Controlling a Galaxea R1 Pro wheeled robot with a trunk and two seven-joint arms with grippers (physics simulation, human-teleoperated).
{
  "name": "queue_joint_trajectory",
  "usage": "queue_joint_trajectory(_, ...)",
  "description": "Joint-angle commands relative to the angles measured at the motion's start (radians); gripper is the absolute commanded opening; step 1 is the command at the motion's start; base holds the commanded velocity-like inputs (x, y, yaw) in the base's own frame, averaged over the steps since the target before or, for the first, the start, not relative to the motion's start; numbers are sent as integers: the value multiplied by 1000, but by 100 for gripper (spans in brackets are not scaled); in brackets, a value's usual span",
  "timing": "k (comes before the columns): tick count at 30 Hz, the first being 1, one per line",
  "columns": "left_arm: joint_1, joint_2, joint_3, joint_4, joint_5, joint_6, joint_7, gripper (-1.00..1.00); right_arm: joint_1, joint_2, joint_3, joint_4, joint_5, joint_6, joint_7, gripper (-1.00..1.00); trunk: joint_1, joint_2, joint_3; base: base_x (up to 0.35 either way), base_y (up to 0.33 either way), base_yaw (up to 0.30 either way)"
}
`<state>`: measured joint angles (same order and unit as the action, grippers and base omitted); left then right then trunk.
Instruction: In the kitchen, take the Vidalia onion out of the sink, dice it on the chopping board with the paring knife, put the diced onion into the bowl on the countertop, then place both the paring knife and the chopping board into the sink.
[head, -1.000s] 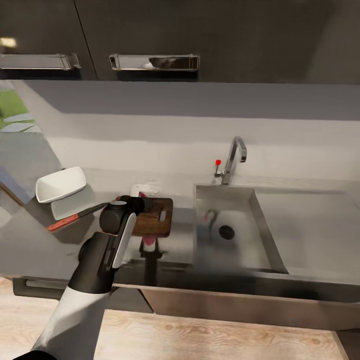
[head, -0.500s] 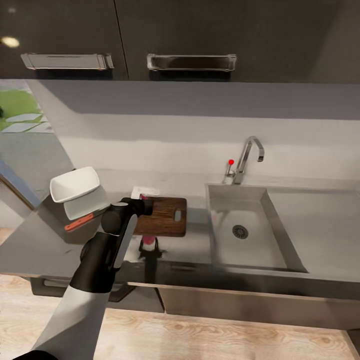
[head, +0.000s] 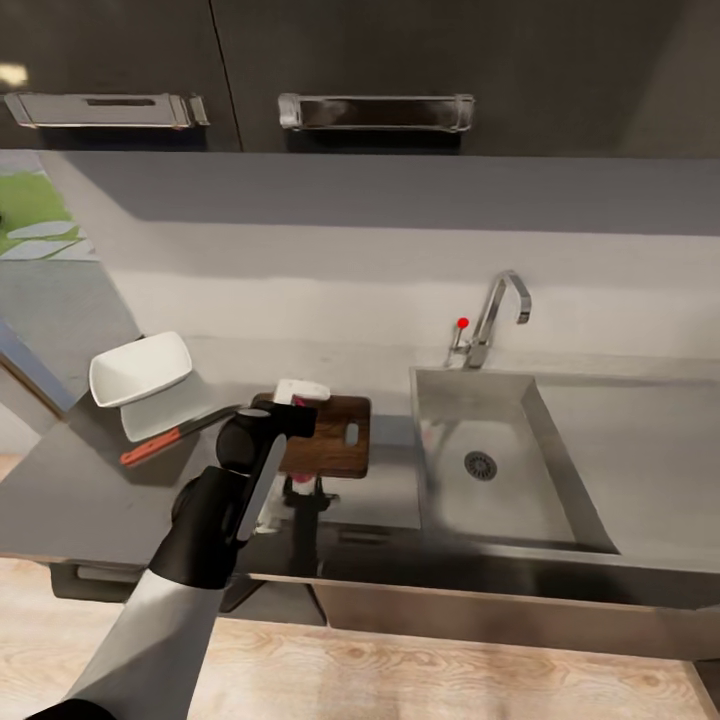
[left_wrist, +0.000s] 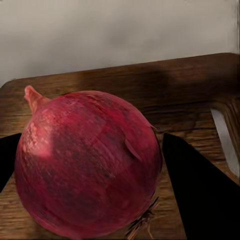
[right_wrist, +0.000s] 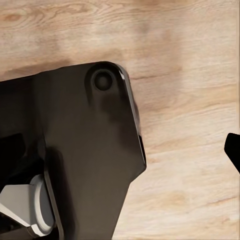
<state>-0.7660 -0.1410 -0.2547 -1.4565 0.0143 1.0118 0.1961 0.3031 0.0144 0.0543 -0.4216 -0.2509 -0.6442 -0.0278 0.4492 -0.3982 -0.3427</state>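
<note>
The dark-brown chopping board (head: 336, 444) lies on the countertop (head: 70, 490), just left of the sink (head: 505, 505). My left gripper (head: 298, 412) hangs over the board's left end, shut on the dark red onion (left_wrist: 90, 160). Its black fingers (left_wrist: 197, 195) press both sides of the onion, with board grain close behind it. Whether the onion rests on the wood is unclear. The paring knife (head: 165, 440), red-handled, lies left of the board beside the white bowl (head: 140, 368). A dark fingertip (right_wrist: 234, 150) of my right gripper shows over the wood floor.
A chrome faucet (head: 497, 305) with a red knob (head: 462, 323) stands behind the basin, and a flat drainboard (head: 640, 470) lies to its right. Dark upper cabinets with bar handles (head: 375, 110) hang above. In the right wrist view my dark base (right_wrist: 75, 150) is close.
The whole head view has shifted, so the camera moved. My left gripper still holds the onion over the board's left end, and the knife shows more fully beside the bowl.
</note>
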Motion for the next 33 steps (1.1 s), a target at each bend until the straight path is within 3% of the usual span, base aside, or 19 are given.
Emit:
queue_joint_trajectory(1,-1,0,-3,-1,-1,4,3,-100,0,-1,6,-2,-7,-2,-3,100,1,-2,-2,99,-92,0)
queue_joint_trajectory(33,-1,1,-8,59,0,2,3,-100,0,10,7,-2,-7,-2,-3,100,1,-2,-3,7,-2,0)
